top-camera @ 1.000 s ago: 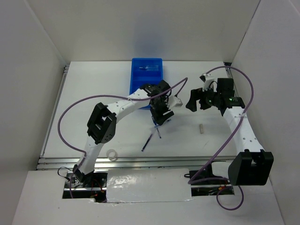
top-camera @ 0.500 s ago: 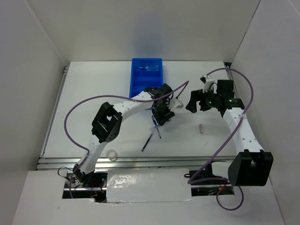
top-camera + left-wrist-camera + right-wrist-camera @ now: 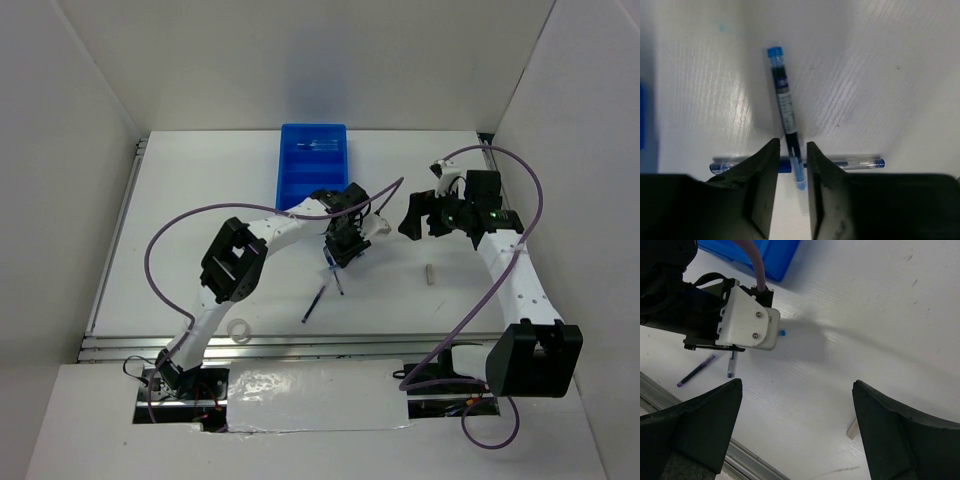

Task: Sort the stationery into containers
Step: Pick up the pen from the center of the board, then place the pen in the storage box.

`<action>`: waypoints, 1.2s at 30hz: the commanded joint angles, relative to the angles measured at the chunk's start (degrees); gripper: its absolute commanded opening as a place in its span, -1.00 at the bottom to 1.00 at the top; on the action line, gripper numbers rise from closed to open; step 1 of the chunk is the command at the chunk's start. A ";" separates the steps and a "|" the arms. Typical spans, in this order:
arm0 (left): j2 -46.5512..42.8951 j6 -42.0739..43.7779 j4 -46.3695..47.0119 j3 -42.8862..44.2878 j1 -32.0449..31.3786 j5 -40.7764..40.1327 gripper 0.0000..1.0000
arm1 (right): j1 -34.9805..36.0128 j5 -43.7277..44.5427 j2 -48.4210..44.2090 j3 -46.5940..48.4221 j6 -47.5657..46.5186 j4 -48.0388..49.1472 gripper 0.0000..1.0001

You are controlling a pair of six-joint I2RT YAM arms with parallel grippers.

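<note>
Left tool straddles the blue-capped pen, jaws narrow, not yet pinching. The pen lies on the surface near the tray, crossing a second pen. Best to close squarely and lift straight. Right tool, right of the tray, gapes wide.

White table boxed in by white walls
It lies under the left gripper; a metal rail edges it along the near side.
</note>
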 commanded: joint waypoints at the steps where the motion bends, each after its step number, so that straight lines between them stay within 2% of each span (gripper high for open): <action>1: 0.76 0.26 0.99 0.36 -0.34 0.93 -0.24 | -0.60 -1.06 -1.31 -0.31 -0.17 2.25 0.94; 4: 0.32 -0.35 -0.93 2.20 -0.34 1.72 -0.49 | -0.60 -1.06 -1.48 -0.14 -0.17 2.34 0.94; 5: 0.14 -0.96 -1.90 4.47 -0.34 2.07 -0.63 | -0.60 -1.06 -1.40 -0.22 -0.09 2.42 0.93; 8: -2.83 -2.10 -5.33 8.34 -0.51 3.92 -0.79 | -0.60 -1.41 -1.22 -0.31 0.09 2.60 0.94; 13: -7.94 0.43 -11.29 13.53 -0.43 2.79 -1.00 | -0.51 -1.58 -0.69 0.13 0.18 2.86 0.93; 17: -12.86 3.69 -12.46 14.95 1.94 -0.29 -1.00 | -0.42 -1.58 -0.43 0.39 0.18 3.13 0.93; 21: -16.11 10.53 -5.71 12.76 9.39 -2.67 -1.00 | -0.25 -1.93 0.53 0.39 0.53 3.39 0.93; 25: -21.39 20.20 13.78 3.01 15.91 -3.19 -1.00 | -0.07 -1.76 1.24 0.57 0.53 3.30 0.93; 26: -21.04 22.39 18.87 2.56 17.40 -4.24 -1.00 | 0.01 -1.76 1.33 0.57 0.53 3.30 0.93; 27: -20.08 27.89 19.71 4.30 17.85 -4.60 -1.00 | 0.02 -1.50 1.59 0.74 0.53 3.13 0.93; 30: -15.08 34.52 23.04 6.43 20.40 -1.80 -1.00 | 0.10 -1.06 1.94 0.92 0.35 3.13 0.93; 32: -13.66 37.25 28.38 6.25 22.16 0.57 -1.00 | 0.10 -0.97 2.55 0.75 0.44 3.39 0.93; 36: -7.79 41.39 31.57 8.53 22.69 2.42 -1.00 | 0.10 -0.70 3.43 0.39 0.53 3.65 0.93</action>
